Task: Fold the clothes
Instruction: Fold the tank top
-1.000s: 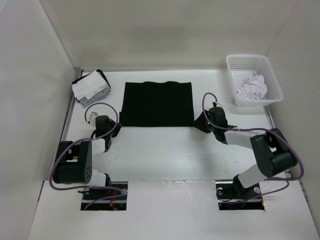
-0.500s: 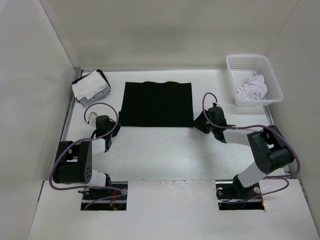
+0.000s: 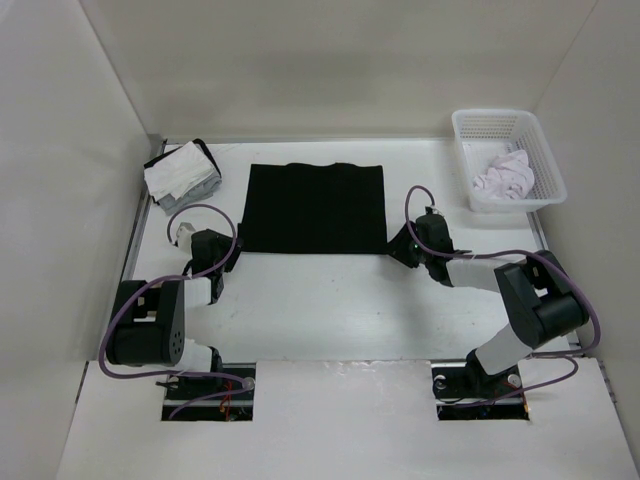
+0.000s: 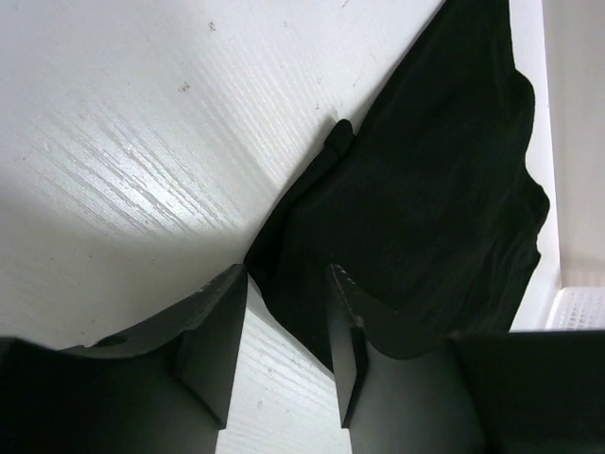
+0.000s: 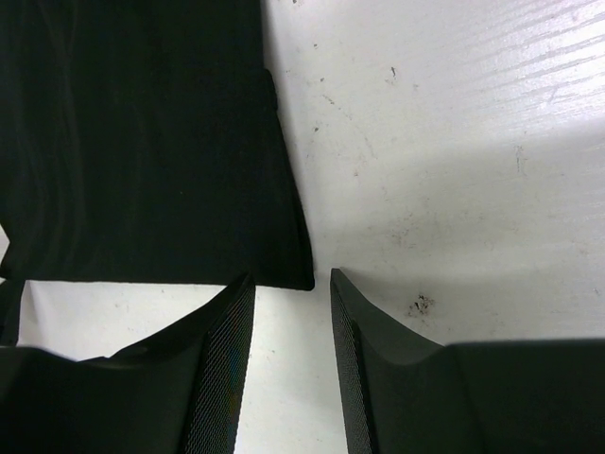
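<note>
My white desk (image 3: 330,300) carries the black clothes (image 3: 313,207) flat at its middle, a white basket (image 3: 495,125) far right, a cloth stack (image 3: 180,172) far left.

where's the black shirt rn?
Top view: black shirt lies flat mid-table, between the cloth stack on the left and the white basket on the right.

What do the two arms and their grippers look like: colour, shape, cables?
The left arm and right arm are black with bulky rounded joints and pale grey-white link sections. A purple cable loops along each. The left gripper and right gripper have flat, matte black fingers; a fine grid texture shows on the right pair.
</note>
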You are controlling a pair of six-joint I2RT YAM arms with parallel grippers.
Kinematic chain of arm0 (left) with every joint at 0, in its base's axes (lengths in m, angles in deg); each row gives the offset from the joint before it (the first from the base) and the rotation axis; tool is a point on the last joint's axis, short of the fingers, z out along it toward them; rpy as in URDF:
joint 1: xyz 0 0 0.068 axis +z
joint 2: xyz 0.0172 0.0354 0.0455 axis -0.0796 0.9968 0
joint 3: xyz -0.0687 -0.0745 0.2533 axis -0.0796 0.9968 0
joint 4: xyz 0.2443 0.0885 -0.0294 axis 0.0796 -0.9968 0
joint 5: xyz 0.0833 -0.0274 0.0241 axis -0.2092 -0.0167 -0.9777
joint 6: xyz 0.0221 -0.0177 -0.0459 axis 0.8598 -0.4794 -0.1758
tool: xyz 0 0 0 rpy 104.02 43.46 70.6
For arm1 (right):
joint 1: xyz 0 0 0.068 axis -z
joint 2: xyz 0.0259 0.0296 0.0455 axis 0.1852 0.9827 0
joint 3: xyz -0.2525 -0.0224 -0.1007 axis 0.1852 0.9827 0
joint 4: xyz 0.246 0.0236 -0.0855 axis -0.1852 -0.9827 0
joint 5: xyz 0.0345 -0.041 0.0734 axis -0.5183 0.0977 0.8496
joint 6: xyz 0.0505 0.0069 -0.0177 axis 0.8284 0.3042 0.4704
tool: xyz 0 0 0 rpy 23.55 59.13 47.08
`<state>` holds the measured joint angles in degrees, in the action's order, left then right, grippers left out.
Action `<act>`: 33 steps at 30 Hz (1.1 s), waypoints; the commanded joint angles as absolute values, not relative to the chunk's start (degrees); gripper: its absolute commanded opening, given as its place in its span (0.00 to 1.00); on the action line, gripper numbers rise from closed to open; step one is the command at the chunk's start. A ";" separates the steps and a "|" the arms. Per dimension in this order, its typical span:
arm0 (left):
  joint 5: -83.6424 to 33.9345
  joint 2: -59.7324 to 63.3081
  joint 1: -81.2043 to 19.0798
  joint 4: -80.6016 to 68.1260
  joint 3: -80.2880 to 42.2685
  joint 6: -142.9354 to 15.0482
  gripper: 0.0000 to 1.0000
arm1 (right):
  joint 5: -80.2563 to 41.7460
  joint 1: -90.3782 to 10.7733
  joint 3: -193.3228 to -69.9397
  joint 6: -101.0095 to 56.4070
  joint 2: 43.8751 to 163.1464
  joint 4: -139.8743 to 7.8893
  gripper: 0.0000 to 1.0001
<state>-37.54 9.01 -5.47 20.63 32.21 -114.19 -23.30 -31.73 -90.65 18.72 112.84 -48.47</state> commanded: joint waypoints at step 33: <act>-38.04 10.05 -5.57 26.64 32.77 -115.29 0.04 | -25.05 -32.25 -90.45 19.49 113.48 -42.19 0.39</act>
